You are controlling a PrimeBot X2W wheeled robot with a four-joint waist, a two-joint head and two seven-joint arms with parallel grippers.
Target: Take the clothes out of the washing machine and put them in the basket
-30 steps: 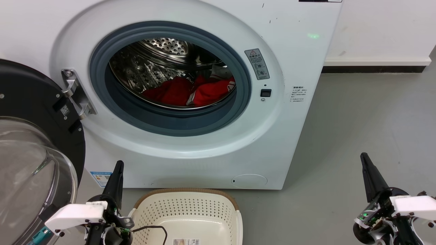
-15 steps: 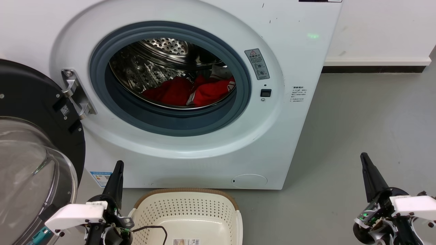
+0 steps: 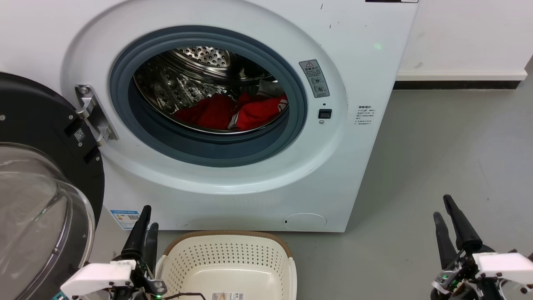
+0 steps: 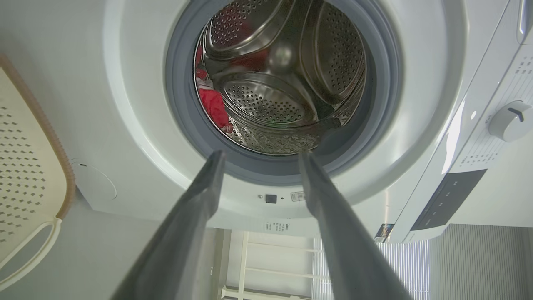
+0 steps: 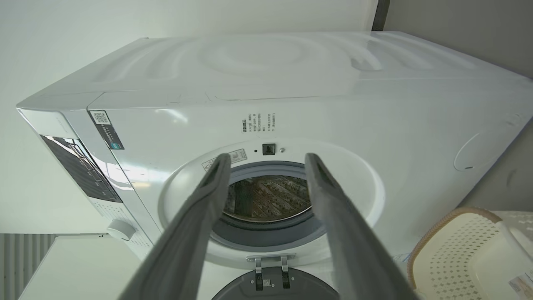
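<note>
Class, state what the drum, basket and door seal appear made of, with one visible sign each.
Drum: likely stainless steel, mirror-shiny and perforated. Basket: probably moulded plastic, matte cream, punched holes, woven-look brown rim. Door seal: seemingly rubber, dull grey, smooth.

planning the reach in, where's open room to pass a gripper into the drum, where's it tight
Open: the upper left of the drum, bordered by the gasket, above the clothes; inside the basket; the floor right of the washing machine. Tight: the drum's lower right, where the clothes pile, and beside the open door.
</note>
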